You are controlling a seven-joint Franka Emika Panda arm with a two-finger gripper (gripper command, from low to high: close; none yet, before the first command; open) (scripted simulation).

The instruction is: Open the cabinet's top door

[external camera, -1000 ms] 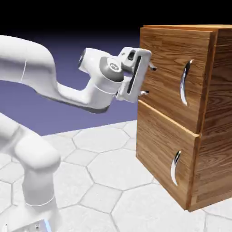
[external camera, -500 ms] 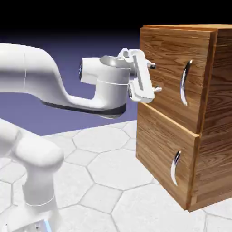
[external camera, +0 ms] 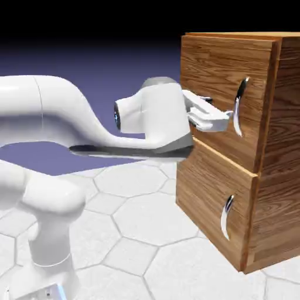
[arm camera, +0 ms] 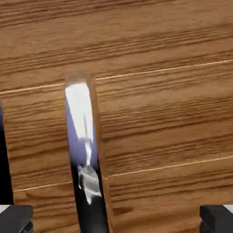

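Observation:
The brown wood-grain cabinet stands at the exterior view's right. Its top door lies flush with the front, and a curved silver handle runs down its right side. My gripper is open, close in front of the door and just left of the handle, fingers pointing at the panel. In the hand view the door's wood fills the picture. The handle runs down it left of the middle, between my two grey fingertips, untouched by either. Nothing is held in my gripper.
Below the top door sits the lower panel with its own silver handle. The cabinet rests on a white floor with a hexagon pattern. My arm's forearm stretches across from the left.
The hand has swung round and moved right along the top door, from its left edge to just beside the handle. The jaws stayed open.

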